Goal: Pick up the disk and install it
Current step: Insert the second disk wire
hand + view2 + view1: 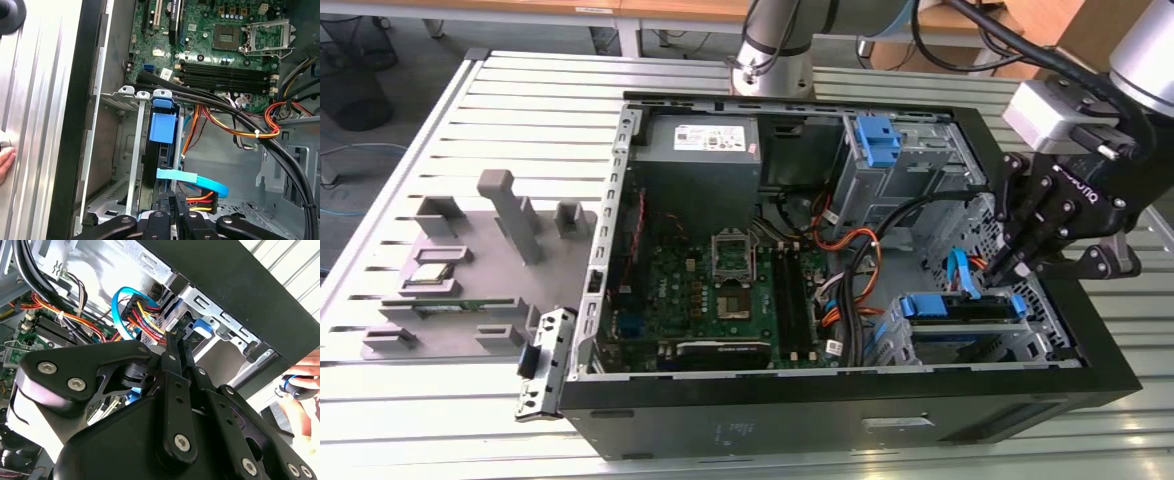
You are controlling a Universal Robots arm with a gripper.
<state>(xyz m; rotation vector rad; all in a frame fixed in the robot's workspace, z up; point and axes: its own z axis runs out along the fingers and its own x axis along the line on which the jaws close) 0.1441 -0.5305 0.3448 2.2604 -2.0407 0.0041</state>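
The disk (965, 306), with blue side rails, sits in the lower drive cage (1047, 330) of the open computer case, at the exterior view's right. In the first wrist view the disk (162, 131) stands edge-on in its slot, a blue data cable (192, 178) and a connector with coloured wires (201, 202) at its end. My gripper (1003, 268) hangs just over that end of the disk. Its fingers are shut together at the connector in both wrist views, gripper (178, 343), gripper (173, 204). Whether anything is pinched between them is hidden.
Thick black cables (235, 112) cross the case beside the cage. The motherboard (720, 290) and power supply (702, 140) fill the case's other half. A bare blue bracket (878, 140) sits in the upper bay. A grey fixture (454, 275) lies outside. A person's hand (300, 385) is near the case.
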